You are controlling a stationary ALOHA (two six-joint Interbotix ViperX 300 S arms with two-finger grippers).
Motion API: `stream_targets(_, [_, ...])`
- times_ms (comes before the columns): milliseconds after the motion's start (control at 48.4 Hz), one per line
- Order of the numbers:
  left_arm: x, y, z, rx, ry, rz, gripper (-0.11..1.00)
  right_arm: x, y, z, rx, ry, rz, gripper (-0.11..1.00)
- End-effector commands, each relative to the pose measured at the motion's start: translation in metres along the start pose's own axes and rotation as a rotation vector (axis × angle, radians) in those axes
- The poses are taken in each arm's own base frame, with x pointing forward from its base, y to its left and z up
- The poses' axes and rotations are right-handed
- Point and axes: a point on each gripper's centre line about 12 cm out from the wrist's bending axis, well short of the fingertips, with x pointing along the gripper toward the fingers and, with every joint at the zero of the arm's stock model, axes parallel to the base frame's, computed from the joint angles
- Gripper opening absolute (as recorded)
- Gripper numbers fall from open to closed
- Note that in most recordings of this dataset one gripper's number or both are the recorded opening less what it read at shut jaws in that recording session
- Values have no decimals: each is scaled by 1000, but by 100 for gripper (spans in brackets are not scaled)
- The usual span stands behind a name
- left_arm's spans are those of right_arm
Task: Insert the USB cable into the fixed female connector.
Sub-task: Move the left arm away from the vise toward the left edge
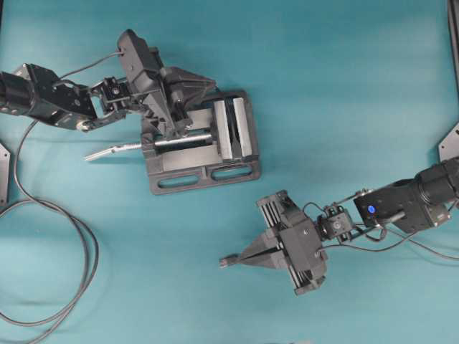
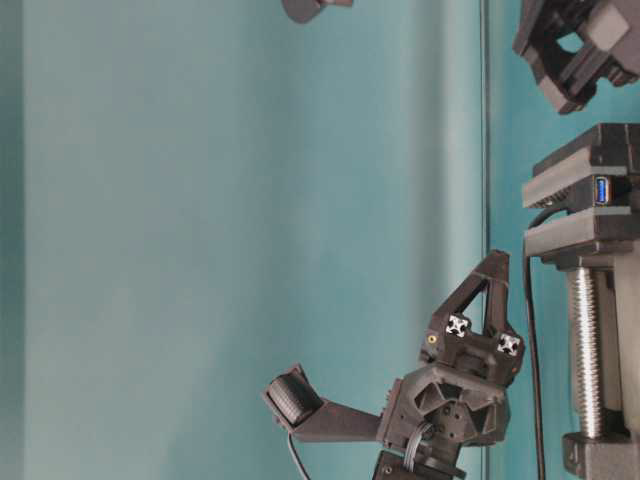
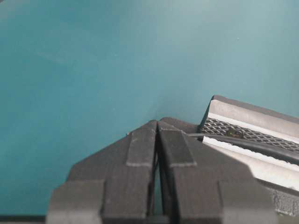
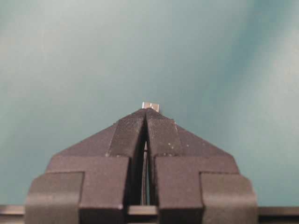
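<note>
A small silver tip of the USB cable [image 4: 150, 107] is seen poking out just past the pressed-together fingers of the right tool [image 4: 146, 112] in the right wrist view, so the plug is pinched there. In the overhead view this right tool [image 1: 228, 262] is found low over the teal surface [image 1: 344, 86], right of centre, pointing left, well apart from the vise [image 1: 204, 147].

The fixed female connector [image 2: 603, 190] is shown in the table-level view as a small blue-faced socket clamped between the vise's two jaw blocks, with its thin black lead [image 2: 529, 330] running away from it. From overhead the socket itself cannot be made out between the vise jaws.

The left tool [image 1: 188, 100] is positioned over the left part of the vise, above its silver screw [image 1: 183, 141]; its fingers [image 3: 142, 147] are pressed together with nothing seen between them, and the ribbed vise jaw [image 3: 243, 133] lies just beside them.

A thicker grey looped cable [image 1: 72, 222] is laid on the surface at the left edge
</note>
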Motion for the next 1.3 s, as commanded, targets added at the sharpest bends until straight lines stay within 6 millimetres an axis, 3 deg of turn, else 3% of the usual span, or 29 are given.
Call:
stream_targets(0, [-2, -7, 15, 43, -46, -35, 1, 2, -1, 12, 2, -38, -2, 0])
stream_targets(83, [-7, -8, 19, 44, -53, -39, 6, 2, -1, 12, 4, -40, -3, 0])
stream_targets(165, [-11, -8, 22, 45, -62, -41, 1, 3, -1, 14, 7, -46, -3, 0])
stream_targets(330, [-24, -7, 24, 51, -60, -44, 1, 7, -2, 18, 35, -30, -4, 0])
stream_targets(475, [-36, -12, 23, 59, -31, -59, 9, 13, -4, 17, 32, 34, -6, 0])
stream_targets(599, [-48, -21, 27, 65, -17, -83, 33, 14, -4, 19, 35, 33, -6, 11])
stream_targets(805, [-77, -36, 32, 74, -6, -135, 90, 12, -4, 21, 44, 1, -8, 68])
stream_targets(867, [-89, -38, 30, 80, 11, -149, 90, 11, -4, 18, 52, -6, -12, 77])
stream_targets(1136, [-146, -57, 35, 102, -21, -253, 88, 12, -7, 10, 82, -10, -30, 72])
stream_targets(1280, [-179, -52, 39, 88, -59, -274, 88, 19, -9, 1, 88, 21, -35, 72])
